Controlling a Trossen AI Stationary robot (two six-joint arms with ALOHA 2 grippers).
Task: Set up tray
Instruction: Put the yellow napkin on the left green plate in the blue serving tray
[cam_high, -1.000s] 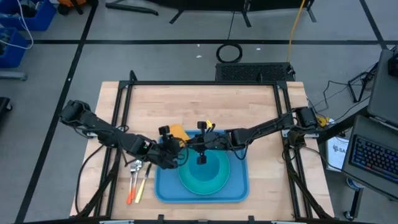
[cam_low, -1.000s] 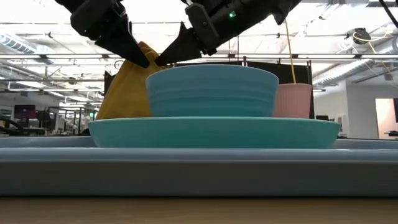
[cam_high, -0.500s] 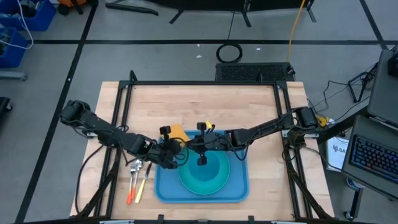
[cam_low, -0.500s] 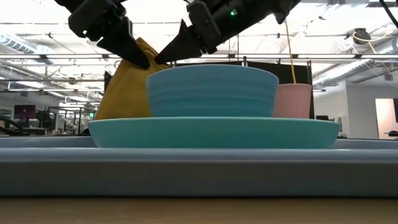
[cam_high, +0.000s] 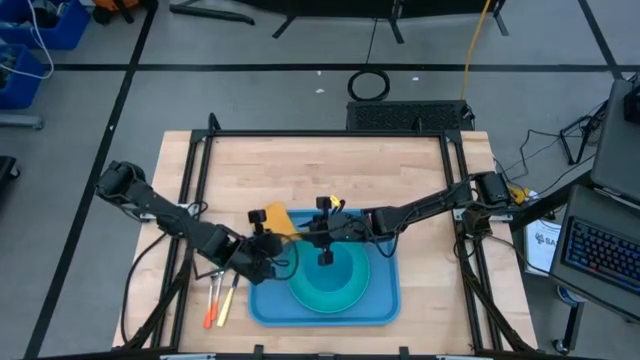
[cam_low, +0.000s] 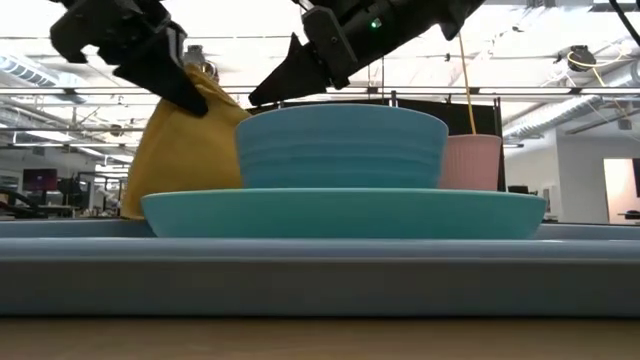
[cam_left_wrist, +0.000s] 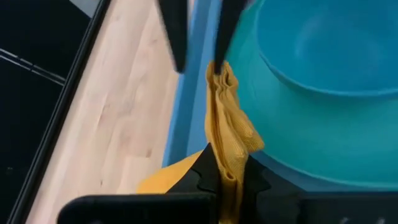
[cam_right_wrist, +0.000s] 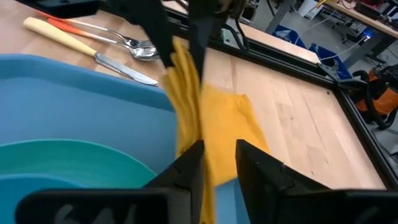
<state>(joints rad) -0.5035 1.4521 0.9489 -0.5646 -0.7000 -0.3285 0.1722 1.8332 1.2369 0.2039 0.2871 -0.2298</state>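
A yellow cloth is raised at the far left corner of the blue tray. My left gripper is shut on its top. The cloth's lower part lies on the wooden table beside the tray. My right gripper is open right by the cloth, a finger on either side of its bunched edge; I cannot tell whether it touches. On the tray sits a turquoise plate with a blue bowl on it, and a pink cup stands behind them. My left gripper pinches the cloth's bunched top between its two fingers, several layers gathered together. The fingers slant down from the table's left. The cloth hangs slack below them, with its lower part on the table.
A fork, a spoon and a knife lie on the wood left of the tray. A black frame runs around the tabletop. Bare wood lies toward the far edge.
My left gripper has taken hold of the cloth's top and drawn it toward the table's left edge, so the cloth now hangs wider there. My right gripper has stayed in place and let go of the cloth.
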